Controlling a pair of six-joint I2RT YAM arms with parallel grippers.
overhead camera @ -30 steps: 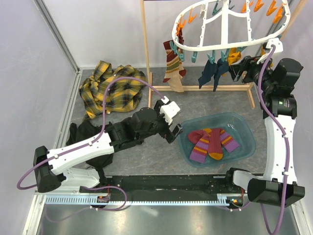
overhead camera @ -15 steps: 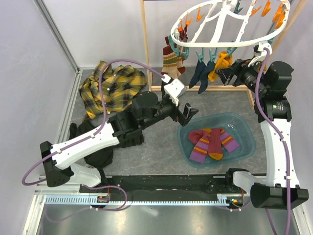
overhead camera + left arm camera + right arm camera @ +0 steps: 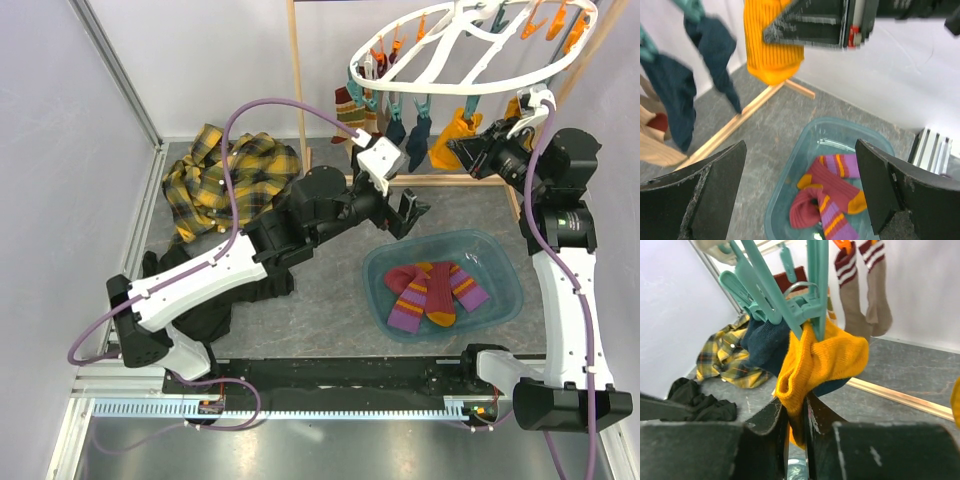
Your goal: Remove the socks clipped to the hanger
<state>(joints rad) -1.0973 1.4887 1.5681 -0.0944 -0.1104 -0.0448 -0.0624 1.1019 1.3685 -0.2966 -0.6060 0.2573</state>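
Note:
The white oval hanger [image 3: 470,50] hangs at the back right with orange and teal clips. A mustard yellow sock [image 3: 825,357] dangles from a teal clip [image 3: 800,300], and my right gripper [image 3: 797,412] is shut on its lower part. Navy socks [image 3: 418,140] hang beside it, and striped maroon-and-beige socks [image 3: 350,105] further left. My left gripper [image 3: 403,215] is open and holds nothing, raised over the left end of the blue tub [image 3: 505,265]. Two maroon socks with orange and purple stripes [image 3: 435,290] lie in the tub.
The wooden frame stand [image 3: 297,100] carries the hanger, its base rail running along the floor behind the tub. A yellow plaid shirt [image 3: 225,180] lies at the back left. A black garment [image 3: 190,300] sits under the left arm.
My right gripper has closed on the mustard sock. The left arm has lifted and swung right, toward the tub and hanger. The hanger has shifted.

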